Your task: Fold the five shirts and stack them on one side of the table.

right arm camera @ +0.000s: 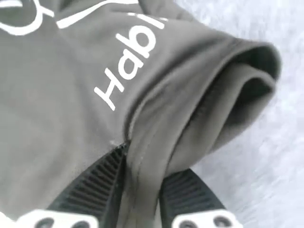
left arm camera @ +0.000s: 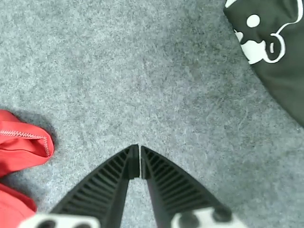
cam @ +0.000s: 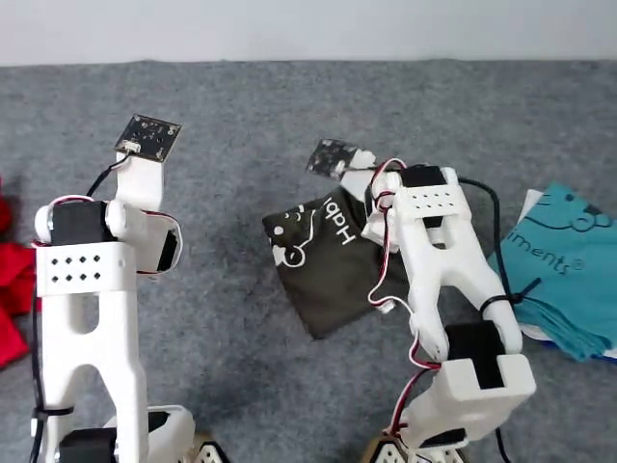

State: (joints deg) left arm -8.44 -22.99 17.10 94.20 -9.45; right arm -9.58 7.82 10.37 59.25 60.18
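A folded dark shirt [cam: 323, 260] with white print lies near the middle of the grey table. My right gripper [right arm camera: 140, 161] is shut on a bunched fold of the dark shirt [right arm camera: 95, 80] at its edge; cloth fills the gap between the ribbed fingers [right arm camera: 95, 183]. The right arm [cam: 439, 246] covers the shirt's right side from above. My left gripper [left arm camera: 139, 159] is shut on nothing, well above bare carpet, with a corner of the dark shirt [left arm camera: 275, 42] off to one side and red cloth [left arm camera: 21, 147] close by. The left arm [cam: 96, 260] stands at the table's left.
A folded teal shirt [cam: 564, 265] lies at the right edge of the table. Red shirts [cam: 12, 289] sit at the left edge. Open grey carpet [cam: 231, 145] stretches between the arms and toward the far wall.
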